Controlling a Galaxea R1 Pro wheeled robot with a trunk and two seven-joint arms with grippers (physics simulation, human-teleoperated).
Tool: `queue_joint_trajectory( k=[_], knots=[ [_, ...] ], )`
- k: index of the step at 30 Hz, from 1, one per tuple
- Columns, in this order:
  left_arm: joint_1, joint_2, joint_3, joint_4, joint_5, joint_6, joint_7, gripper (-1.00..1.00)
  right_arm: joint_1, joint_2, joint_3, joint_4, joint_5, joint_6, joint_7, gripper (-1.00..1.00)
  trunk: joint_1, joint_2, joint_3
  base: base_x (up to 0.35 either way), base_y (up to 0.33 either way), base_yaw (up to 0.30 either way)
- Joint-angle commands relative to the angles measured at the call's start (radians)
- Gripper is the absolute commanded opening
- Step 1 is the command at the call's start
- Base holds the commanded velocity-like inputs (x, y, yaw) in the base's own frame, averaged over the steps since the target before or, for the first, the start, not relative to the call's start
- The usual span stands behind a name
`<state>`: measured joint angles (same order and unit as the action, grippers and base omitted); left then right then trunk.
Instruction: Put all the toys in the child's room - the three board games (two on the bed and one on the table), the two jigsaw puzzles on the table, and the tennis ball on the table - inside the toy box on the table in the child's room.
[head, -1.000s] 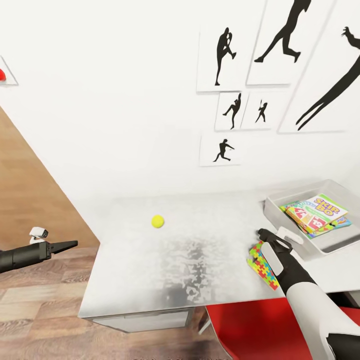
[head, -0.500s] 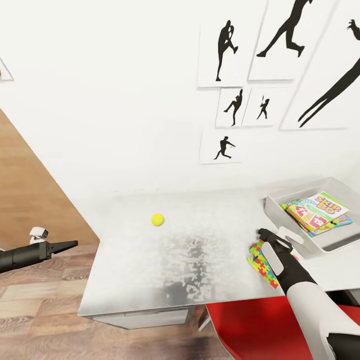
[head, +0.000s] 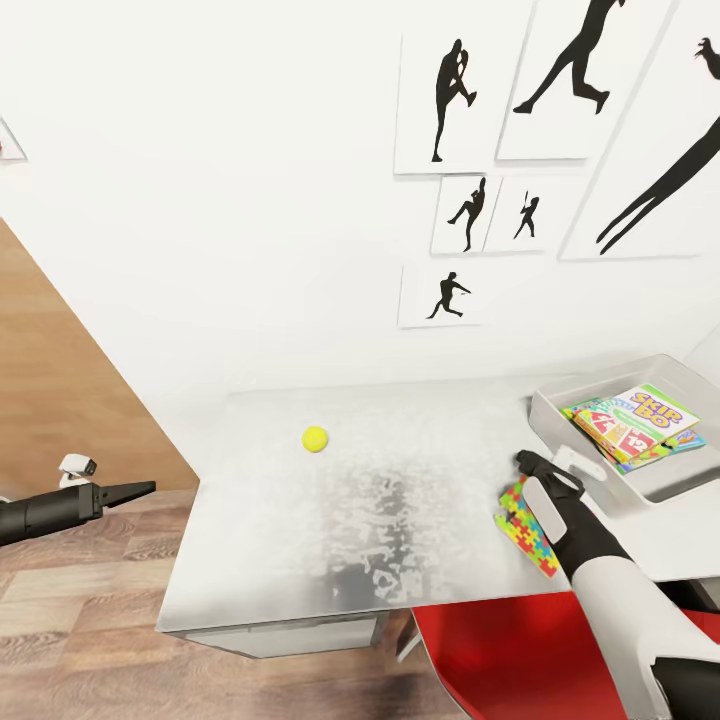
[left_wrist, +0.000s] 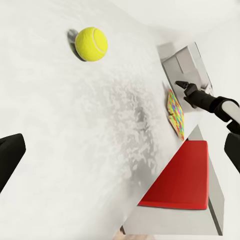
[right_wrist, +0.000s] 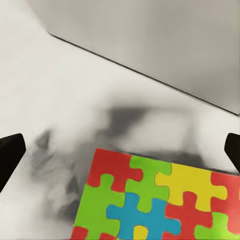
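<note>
The right gripper (head: 528, 468), jaws spread wide, is over the multicoloured jigsaw puzzle squares (head: 522, 526), likely nearing a grasp; the left gripper's (head: 138, 489) state cannot be told.

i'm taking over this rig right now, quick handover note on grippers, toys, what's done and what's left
Left gripper: off the table's left edge, holds nothing; open or shut unclear.
Right gripper: open, over the jigsaw puzzles beside the toy box.
Tennis ball: loose on the table.
Done: board games lie in the toy box.
Left: puzzles and ball.
</note>
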<state>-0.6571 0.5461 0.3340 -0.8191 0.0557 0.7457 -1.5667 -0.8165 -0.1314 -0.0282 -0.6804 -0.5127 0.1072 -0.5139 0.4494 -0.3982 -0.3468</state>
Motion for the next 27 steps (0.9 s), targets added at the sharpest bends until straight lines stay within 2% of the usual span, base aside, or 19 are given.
queue_joint_trajectory(
  k=[1, 27],
  knots=[
    [-0.001, 0.000, 0.000, 0.000, -0.001, 0.011, -0.004, 1.00, -0.004, 0.000, 0.001, -0.002, -0.004, 0.007, -0.005, 1.00, 0.001, -0.002, -0.002, 0.000, 0.000, 0.000],
    [-0.001, 0.001, 0.000, 0.000, -0.001, 0.009, -0.004, 1.00, -0.010, -0.001, 0.002, 0.022, -0.006, 0.008, -0.005, 1.00, 0.001, -0.002, -0.012, 0.000, 0.000, 0.000]
  ],
)
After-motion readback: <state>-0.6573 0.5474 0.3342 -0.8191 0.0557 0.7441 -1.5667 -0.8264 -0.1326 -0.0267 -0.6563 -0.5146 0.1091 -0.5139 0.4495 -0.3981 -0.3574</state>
